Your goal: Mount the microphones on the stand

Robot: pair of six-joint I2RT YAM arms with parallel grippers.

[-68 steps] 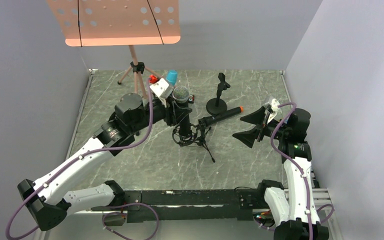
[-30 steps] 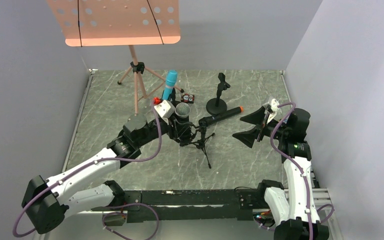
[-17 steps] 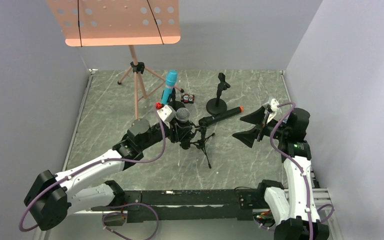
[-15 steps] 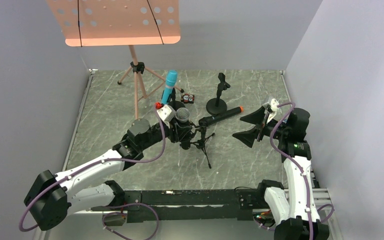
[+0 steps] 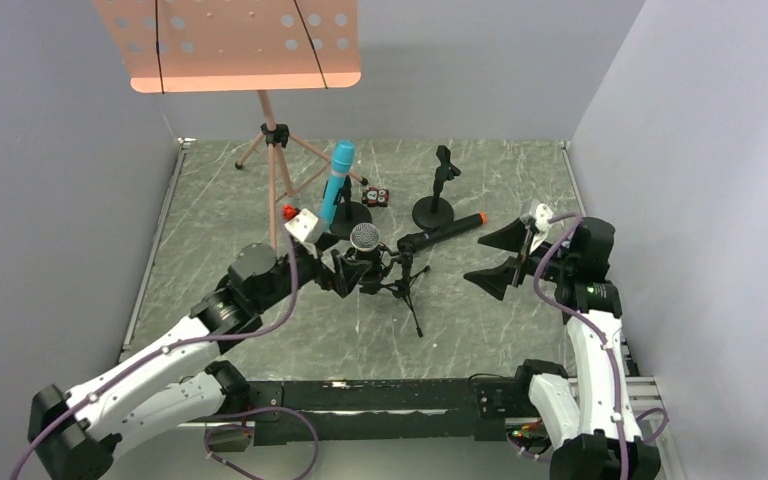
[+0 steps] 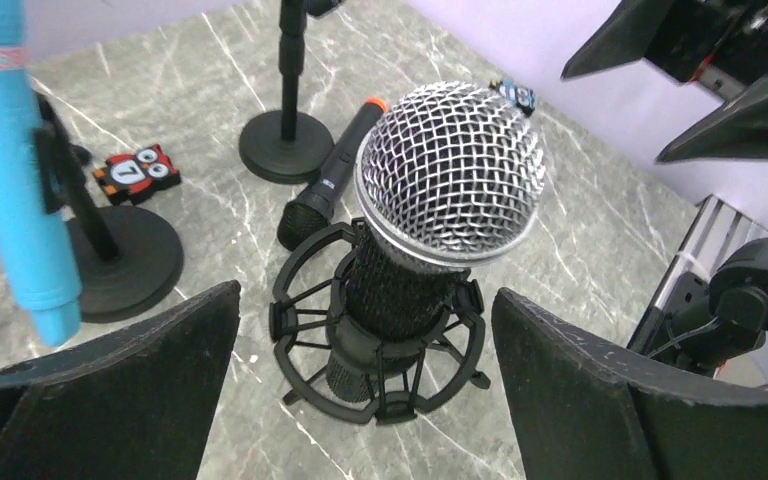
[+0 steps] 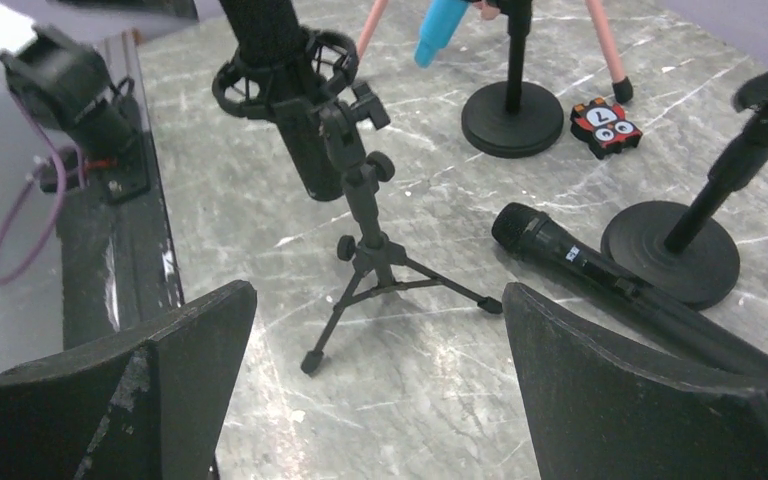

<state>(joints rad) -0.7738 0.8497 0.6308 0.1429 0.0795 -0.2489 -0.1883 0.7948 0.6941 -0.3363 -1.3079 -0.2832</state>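
Note:
The black microphone with the silver mesh head [image 5: 364,238] [image 6: 449,170] stands upright in the shock mount [image 6: 375,340] of a small tripod stand [image 5: 400,288] [image 7: 365,230]. My left gripper [image 5: 345,274] [image 6: 365,300] is open just left of it, one finger on each side, touching nothing. The blue microphone [image 5: 337,185] [image 6: 15,170] sits in a round-base stand [image 5: 348,216]. The black microphone with the orange end [image 5: 440,232] [image 7: 620,290] lies flat on the table. My right gripper [image 5: 475,258] [image 7: 378,290] hangs open to its right.
An empty round-base stand [image 5: 434,192] [image 7: 670,255] stands behind the lying microphone. A salmon music stand [image 5: 230,45] rises at the back left on tripod legs [image 5: 276,150]. A small red and black block [image 5: 378,197] [image 7: 610,128] lies near the blue microphone's base.
My left gripper has opened, let go of the mesh-head microphone and drawn back to the left. The microphone stays in the shock mount. The right arm has barely moved.

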